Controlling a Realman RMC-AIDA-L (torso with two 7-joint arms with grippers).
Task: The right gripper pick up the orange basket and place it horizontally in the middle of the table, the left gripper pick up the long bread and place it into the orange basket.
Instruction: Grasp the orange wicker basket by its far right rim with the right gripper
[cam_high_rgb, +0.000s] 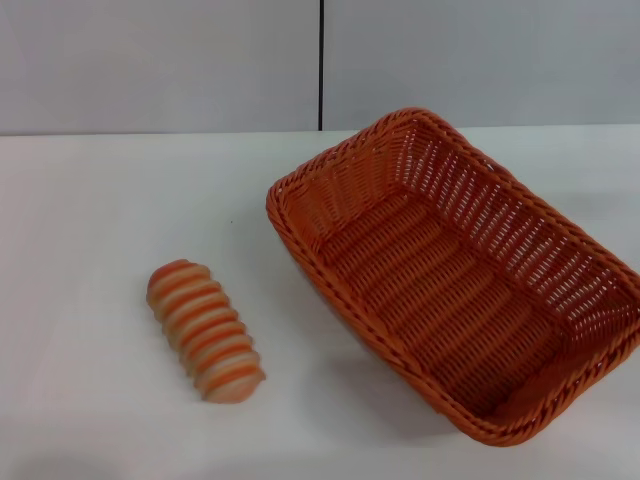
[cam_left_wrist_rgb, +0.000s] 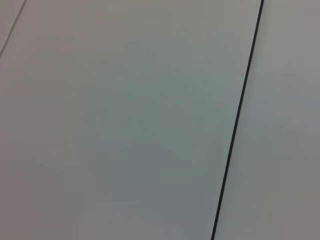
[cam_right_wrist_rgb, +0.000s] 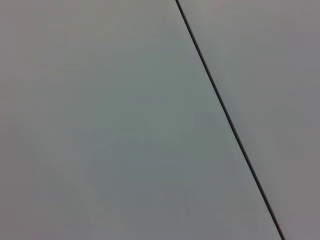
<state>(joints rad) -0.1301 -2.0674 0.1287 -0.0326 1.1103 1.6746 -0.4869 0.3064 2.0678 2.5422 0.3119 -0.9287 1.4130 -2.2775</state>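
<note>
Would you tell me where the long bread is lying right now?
In the head view, the long bread lies on the table on the robot's left, apart from the orange basket to its right. Neither gripper is in view.

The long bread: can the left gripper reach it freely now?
Probably yes. The long bread lies alone on the table, apart from the orange basket with nothing over it. The left gripper itself is out of view.

Bright even light, soft shadows, slightly hazy
</note>
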